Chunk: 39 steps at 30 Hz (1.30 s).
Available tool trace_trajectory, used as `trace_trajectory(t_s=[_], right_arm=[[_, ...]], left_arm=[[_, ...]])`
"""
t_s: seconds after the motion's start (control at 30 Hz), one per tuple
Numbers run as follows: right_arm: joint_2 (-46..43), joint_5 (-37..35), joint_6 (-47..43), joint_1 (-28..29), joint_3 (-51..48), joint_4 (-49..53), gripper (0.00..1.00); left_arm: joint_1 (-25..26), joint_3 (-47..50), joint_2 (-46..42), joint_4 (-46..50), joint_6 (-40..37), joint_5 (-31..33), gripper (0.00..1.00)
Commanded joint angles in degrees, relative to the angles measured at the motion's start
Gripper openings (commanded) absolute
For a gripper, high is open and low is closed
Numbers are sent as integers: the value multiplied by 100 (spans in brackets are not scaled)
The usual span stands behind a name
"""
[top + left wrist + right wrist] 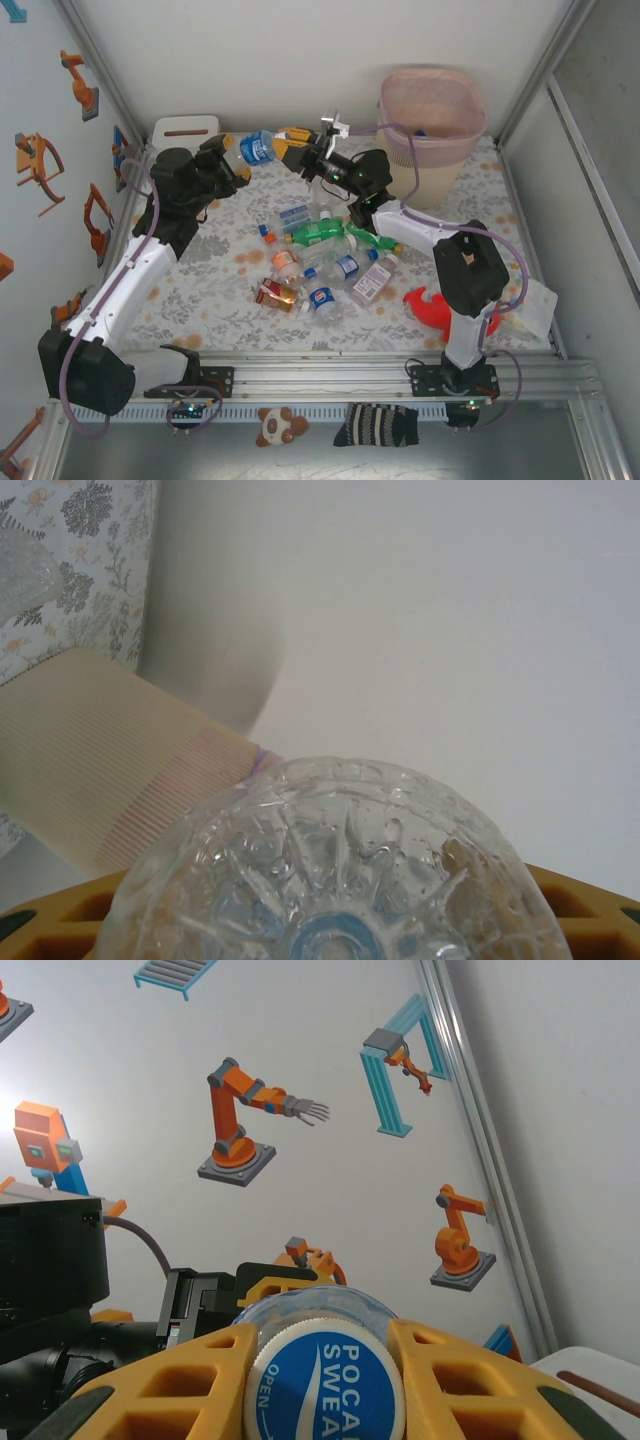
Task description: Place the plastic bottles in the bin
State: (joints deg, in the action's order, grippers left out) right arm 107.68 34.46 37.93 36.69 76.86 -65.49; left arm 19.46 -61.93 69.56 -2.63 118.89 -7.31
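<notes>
A clear plastic bottle (258,148) with a blue label hangs level above the back of the table, between both grippers. My left gripper (232,158) is shut on its base end; in the left wrist view the moulded base (330,870) sits between the yellow fingers (590,910). My right gripper (288,150) is shut on the other end, its yellow fingers (180,1380) pressing both sides of the blue and white cap (325,1385). Several more plastic bottles (320,232), clear and green, lie in a heap mid-table. The bin (470,135), beige with a pink rim, stands at the back right.
A red plush shark (435,308) lies by the right arm's base. A low white box (185,128) sits at the back left behind my left arm. The bin's ribbed beige side (100,770) shows in the left wrist view. Walls close the table's sides and back.
</notes>
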Motion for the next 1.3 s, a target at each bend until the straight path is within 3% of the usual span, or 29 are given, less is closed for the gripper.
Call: trace_trajectory(t_s=[0.0,0.2,0.3,0.43,0.6,0.77,0.97,1.13,1.27], right_arm=[[-262,-211,3,-4,15,-326,13],[-473,-301,16,-196,-35,-96,9],[-684,-294,-65,-389,-70,311,3],[-1065,-411,-334,-704,-22,1437,0],[-1623,-843,-888,-1152,273,3470,0],[-1890,-1573,-1533,-1552,1228,6008,0],[-1751,-2221,-1600,-2152,2384,8054,0],[-1548,-2046,-1321,-2757,2948,8632,0],[-1381,-1706,-1017,-3140,3175,8635,0]], left_arm=[[22,-64,-195,-102,627,-45,53],[3,32,-289,45,547,34,77],[-33,66,-362,233,435,95,82],[-124,55,-405,483,120,121,83],[-284,-765,-205,1972,-1283,-76,82],[-304,-1277,146,2450,-2454,-148,81],[-307,-1606,669,2723,-3707,-433,78],[-281,-1745,957,2907,-4693,-585,76],[-273,-1747,1091,3116,-5029,-577,74]])
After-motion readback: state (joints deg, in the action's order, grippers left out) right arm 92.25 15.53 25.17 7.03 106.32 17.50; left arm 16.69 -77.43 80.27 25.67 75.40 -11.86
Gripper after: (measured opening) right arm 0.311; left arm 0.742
